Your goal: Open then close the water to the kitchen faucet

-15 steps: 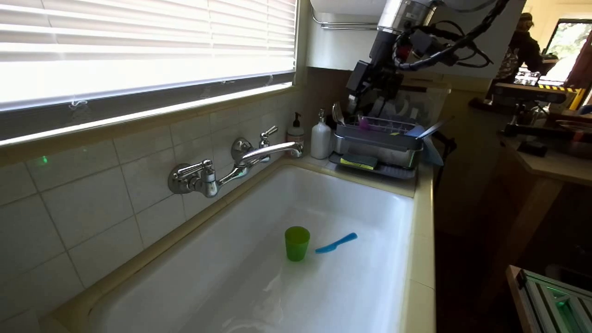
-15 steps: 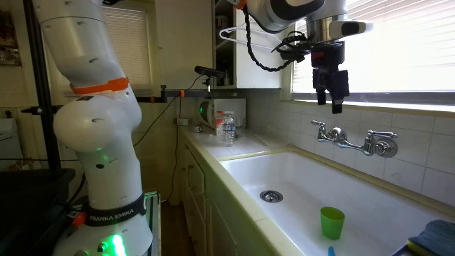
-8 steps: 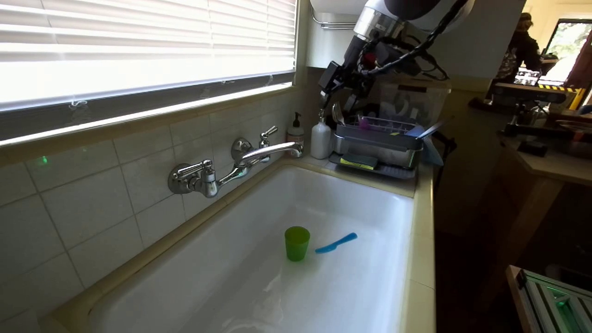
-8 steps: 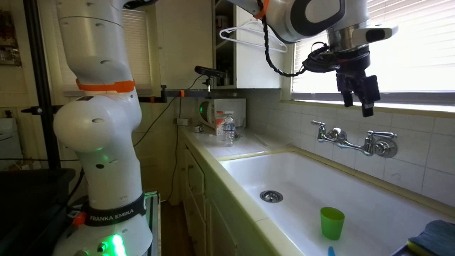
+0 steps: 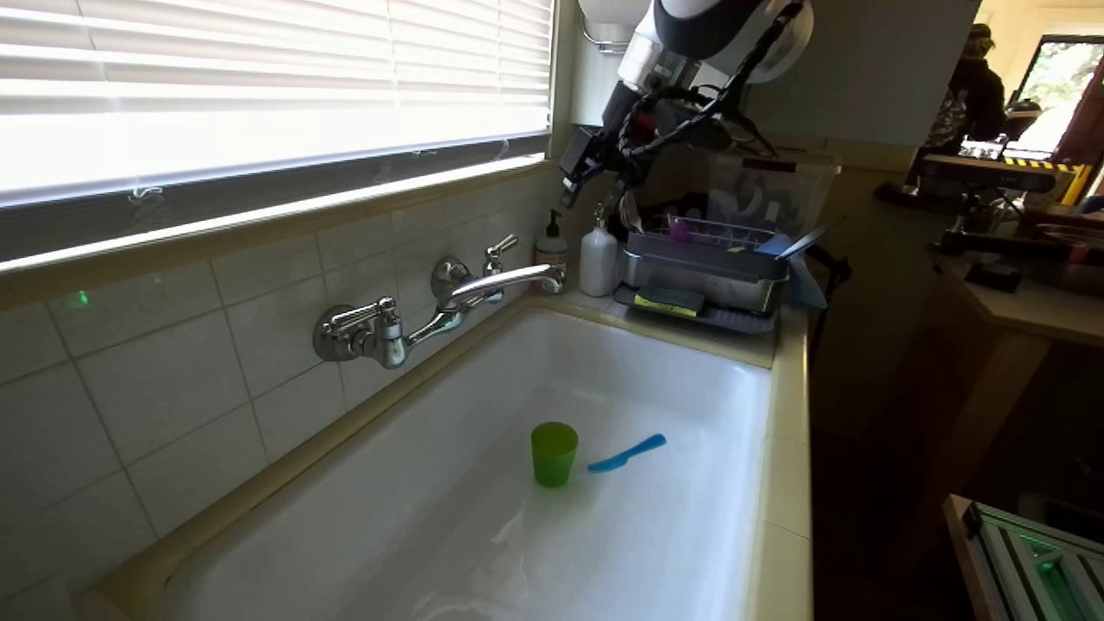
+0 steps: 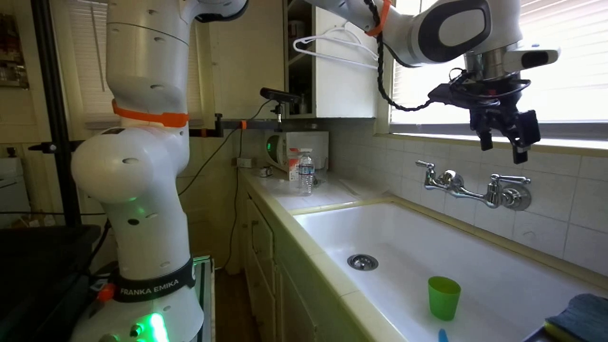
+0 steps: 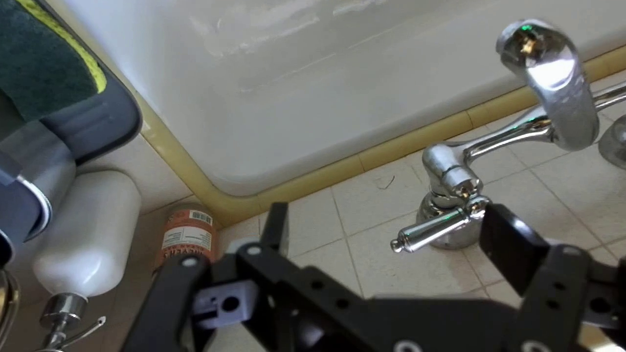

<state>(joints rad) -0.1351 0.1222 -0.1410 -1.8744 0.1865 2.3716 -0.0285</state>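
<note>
The chrome kitchen faucet [image 5: 504, 280] is fixed to the tiled wall above the sink and shows in both exterior views [image 6: 468, 193]. It has a lever handle at each end and a spout between. No water stream shows at the spout. My gripper [image 5: 589, 200] is open and empty, tilted, above the soap bottles in an exterior view; it also shows above the faucet's dish-rack-side handle [image 6: 510, 179] in an exterior view [image 6: 502, 149]. In the wrist view this handle [image 7: 435, 230] appears between the open fingers [image 7: 386, 225], nearer the right one, and apart from them. The faucet spout [image 7: 562, 98] is at upper right.
A green cup [image 5: 554, 455] and a blue knife [image 5: 628, 454] are in the white sink [image 5: 690, 552]. A white soap bottle [image 5: 598, 261] and an orange-labelled bottle [image 7: 188, 234] stand near the handle. A dish rack [image 5: 703, 267] and sponge [image 5: 669, 300] sit beyond. The window blinds [image 5: 259, 78] are close by.
My arm and gripper have moved toward the window wall and lower, left in an exterior view and right in an exterior view, tilting more. The gripper stays open. Faucet, cup and knife have not moved.
</note>
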